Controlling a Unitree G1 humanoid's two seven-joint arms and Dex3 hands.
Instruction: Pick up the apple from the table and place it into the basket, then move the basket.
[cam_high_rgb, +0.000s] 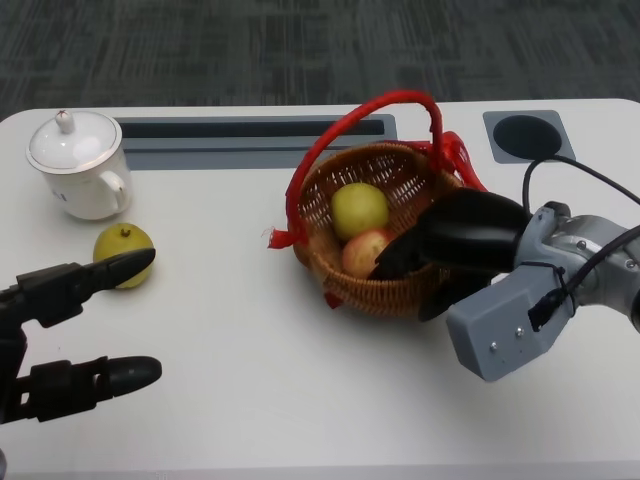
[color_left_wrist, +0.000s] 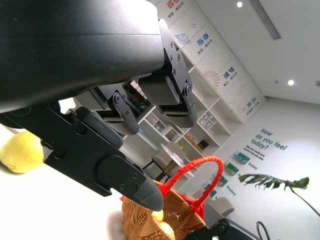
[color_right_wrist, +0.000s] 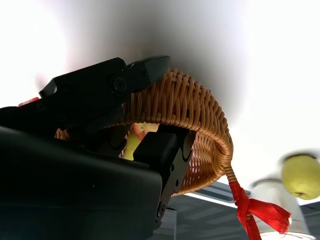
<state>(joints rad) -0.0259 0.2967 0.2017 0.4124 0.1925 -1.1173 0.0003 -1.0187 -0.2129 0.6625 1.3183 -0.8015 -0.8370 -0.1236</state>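
- Basket (cam_high_rgb: 400, 290): tan woven wicker; handle (cam_high_rgb: 385, 105) wrapped in red.
- Fruit in basket: one yellow-green (cam_high_rgb: 359, 208), one reddish (cam_high_rgb: 364, 252).
- Fruit on table (cam_high_rgb: 122, 250): yellow-green.
- Cup (cam_high_rgb: 82, 165): white, lidded.
- Table (cam_high_rgb: 250, 380): white.
- Hands (cam_high_rgb: 90, 330) (cam_high_rgb: 465, 240): black.

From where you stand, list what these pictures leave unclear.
- Head view: the right hand covers the basket rim and part of the reddish apple.
- Right wrist view: the cup is blurred and cut off by the edge.
- Left wrist view: the left hand hides most of the table.
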